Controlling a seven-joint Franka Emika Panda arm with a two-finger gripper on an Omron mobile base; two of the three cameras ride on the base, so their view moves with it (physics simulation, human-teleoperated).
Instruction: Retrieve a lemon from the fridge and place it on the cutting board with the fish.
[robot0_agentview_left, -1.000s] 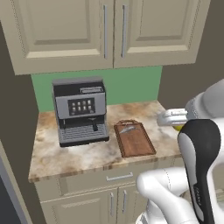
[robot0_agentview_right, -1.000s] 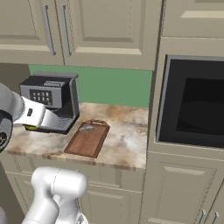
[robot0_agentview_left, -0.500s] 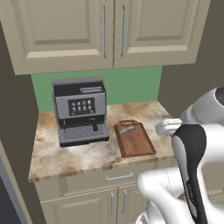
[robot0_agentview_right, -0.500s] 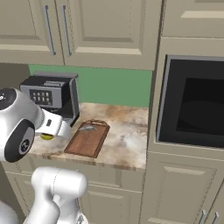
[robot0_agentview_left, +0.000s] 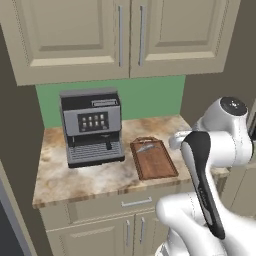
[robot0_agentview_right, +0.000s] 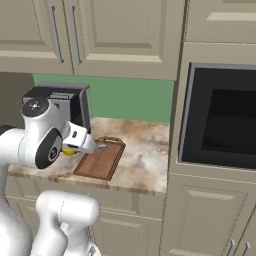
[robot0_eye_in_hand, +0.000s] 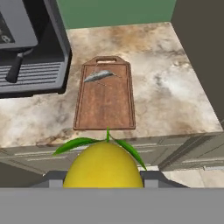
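A yellow lemon (robot0_eye_in_hand: 103, 166) with green leaves sits between my gripper's (robot0_eye_in_hand: 103, 178) fingers, which are shut on it. From the right base view the lemon (robot0_agentview_right: 69, 151) peeks out under the gripper (robot0_agentview_right: 75, 146), just left of the cutting board (robot0_agentview_right: 100, 160). The reddish-brown cutting board (robot0_eye_in_hand: 105, 100) lies on the counter ahead of the hand, with the silvery fish (robot0_eye_in_hand: 99, 76) at its far end. The board (robot0_agentview_left: 154, 160) and fish (robot0_agentview_left: 146, 148) also show in the left base view, left of my arm. The fridge is out of view.
A dark coffee machine (robot0_agentview_left: 91, 127) stands on the marbled counter (robot0_agentview_left: 100, 177) left of the board. Beige cabinets (robot0_agentview_left: 125, 35) hang above. A built-in oven (robot0_agentview_right: 220, 120) in a tall cabinet closes the counter's right end. Bare counter (robot0_eye_in_hand: 170, 92) lies right of the board.
My arm has swung the hand with the lemon in from the counter's side toward the cutting board. The board, fish and coffee machine have stayed put.
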